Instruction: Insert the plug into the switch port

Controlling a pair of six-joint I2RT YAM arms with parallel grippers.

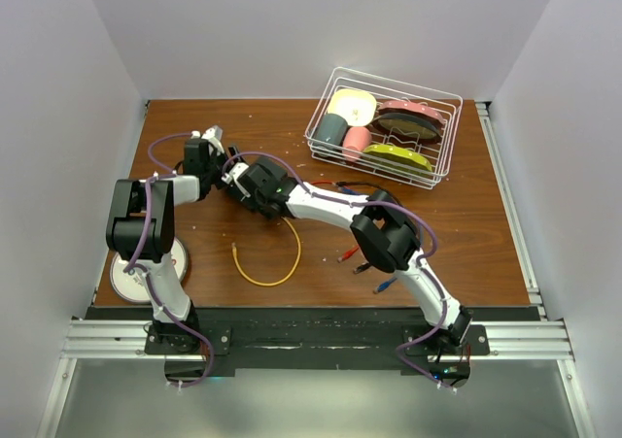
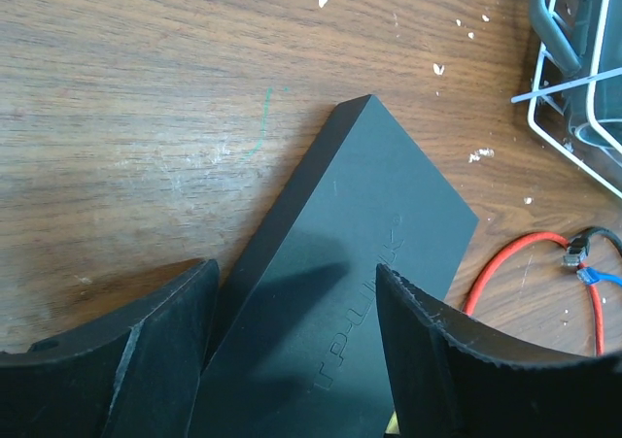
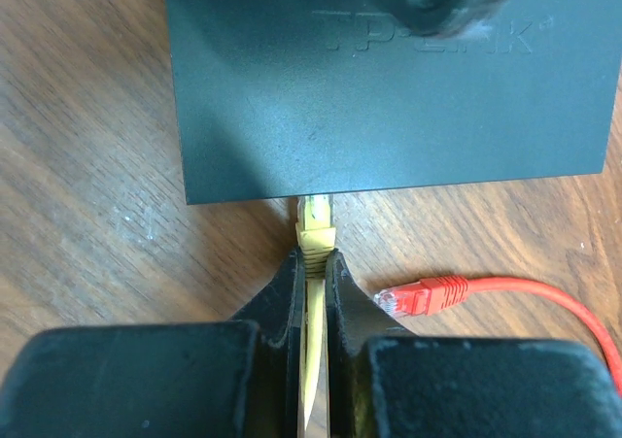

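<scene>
The switch (image 2: 360,253) is a flat matte-black box lying on the wooden table. My left gripper (image 2: 292,307) is open and straddles it, one finger (image 2: 146,360) at its left edge and the other over its right side. Whether either finger touches it is unclear. My right gripper (image 3: 314,255) is shut on the boot of the yellow plug (image 3: 316,222). The plug's tip meets the near edge of the switch (image 3: 389,98), where the port is hidden. In the top view both grippers (image 1: 216,156) (image 1: 241,181) meet at the left rear and cover the switch.
A white wire basket (image 1: 384,137) of dishes stands at the back right, its corner near the switch (image 2: 583,117). A red plug (image 3: 428,295) lies beside my right fingers. Red and blue cables (image 1: 364,263) and the yellow cable's loop (image 1: 277,263) lie mid-table. A round disc (image 1: 146,268) sits front left.
</scene>
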